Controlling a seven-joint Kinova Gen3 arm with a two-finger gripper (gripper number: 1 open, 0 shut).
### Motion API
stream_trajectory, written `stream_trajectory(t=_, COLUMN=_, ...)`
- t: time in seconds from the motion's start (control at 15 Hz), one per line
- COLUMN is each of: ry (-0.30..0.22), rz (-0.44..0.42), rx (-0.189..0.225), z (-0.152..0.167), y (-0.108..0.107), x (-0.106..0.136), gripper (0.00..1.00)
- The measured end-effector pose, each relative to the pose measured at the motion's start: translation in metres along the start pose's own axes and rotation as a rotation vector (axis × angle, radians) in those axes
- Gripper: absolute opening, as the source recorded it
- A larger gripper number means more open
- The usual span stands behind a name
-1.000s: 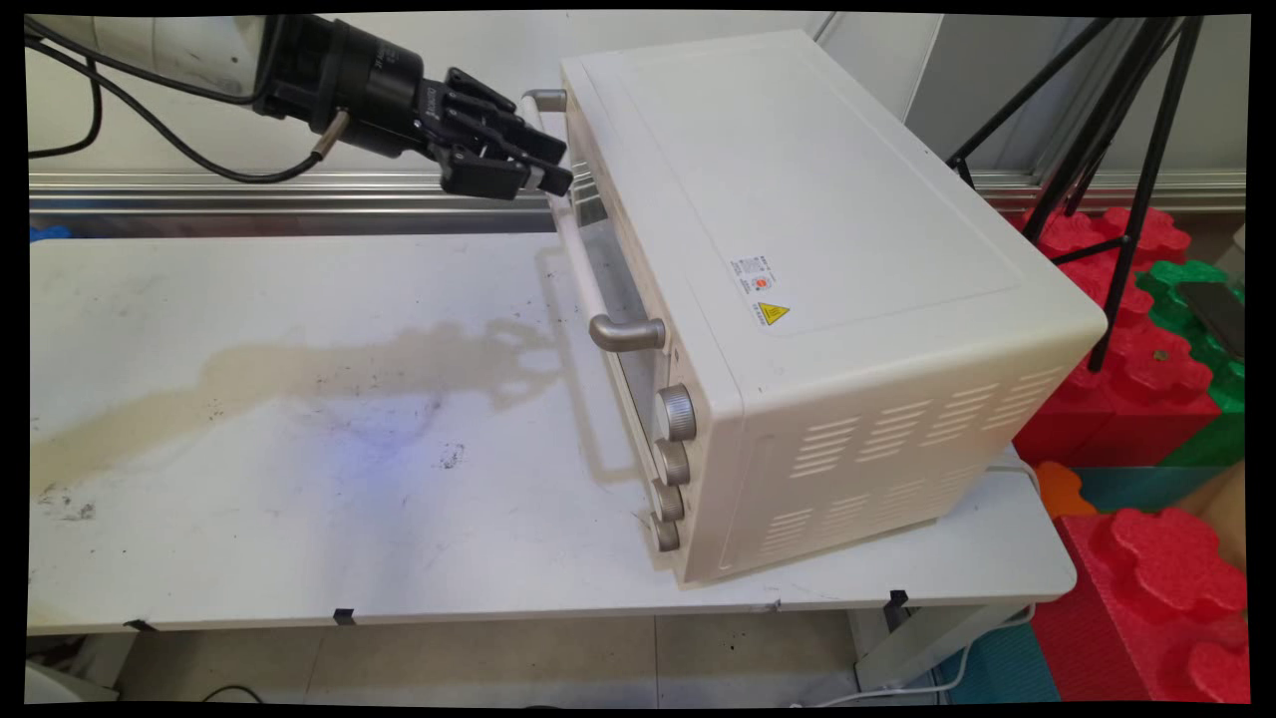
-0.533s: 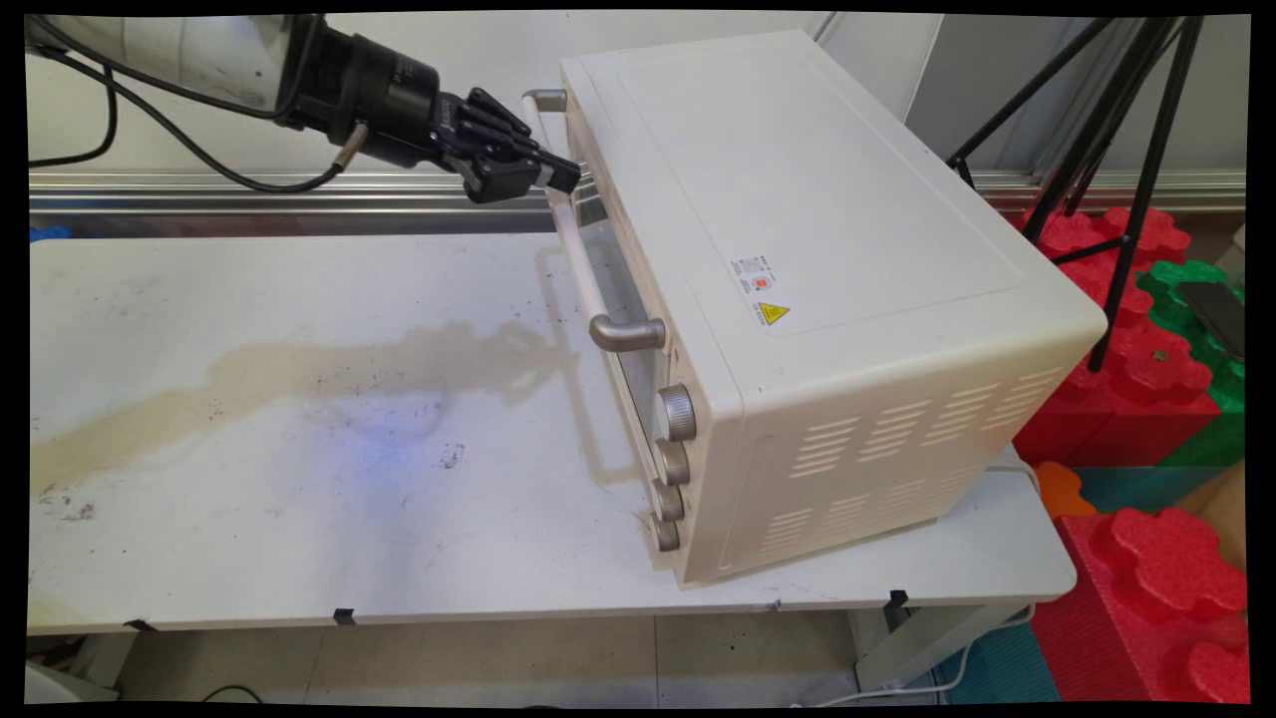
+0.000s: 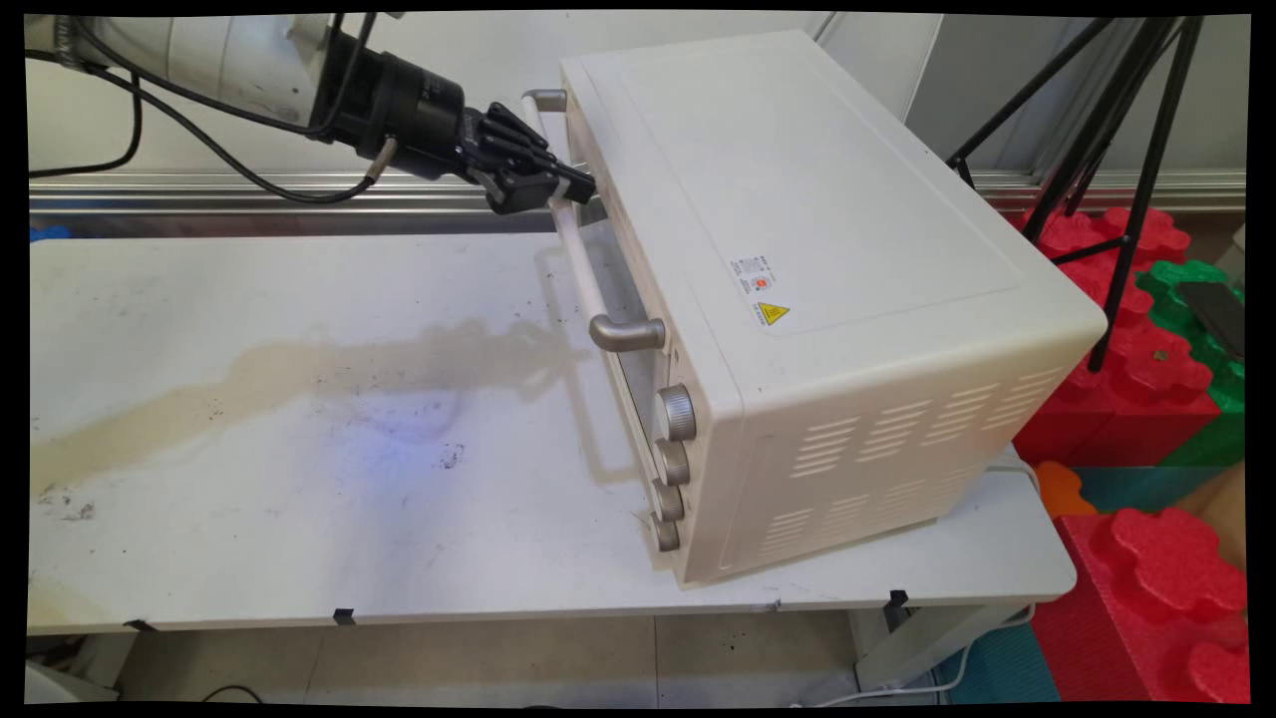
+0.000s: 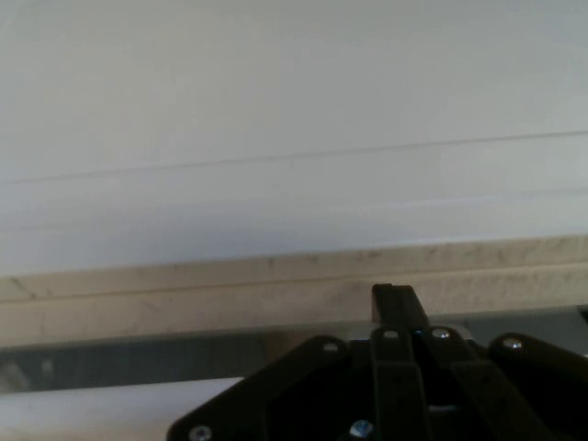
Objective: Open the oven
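Note:
A cream toaster oven (image 3: 797, 249) stands on the right half of the white table (image 3: 299, 519), its door facing left. Along the door's top runs a long white handle bar (image 3: 588, 279) on two metal brackets. My black gripper (image 3: 570, 191) comes in from the upper left and is shut with its fingertips behind the far part of that bar, close against the door. In the hand view the linkage is drawn together at the gripper (image 4: 393, 299), with the oven's cream front edge (image 4: 230, 289) straight ahead and a stretch of the white handle bar (image 4: 92, 409) at lower left.
Several metal knobs (image 3: 674, 439) sit on the oven's near front corner. My arm's shadow (image 3: 299, 374) crosses the table. Black tripod legs (image 3: 1116, 150) and red and green foam blocks (image 3: 1146, 399) stand to the right of the table.
The gripper has moved right toward the oven door, and its fingers have gone from spread about the handle bar to shut with their tips behind it. The oven has not moved.

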Motion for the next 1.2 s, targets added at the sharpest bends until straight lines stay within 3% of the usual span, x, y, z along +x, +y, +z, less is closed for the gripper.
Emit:
stream_trajectory(t=0.67, ry=-0.02, rz=-0.006, rx=0.001, z=0.007, y=0.0, x=-0.005, gripper=0.0)
stream_trajectory(t=1.2, ry=-0.073, rz=0.0, rx=-0.008, z=-0.011, y=0.001, x=-0.021, gripper=0.0)
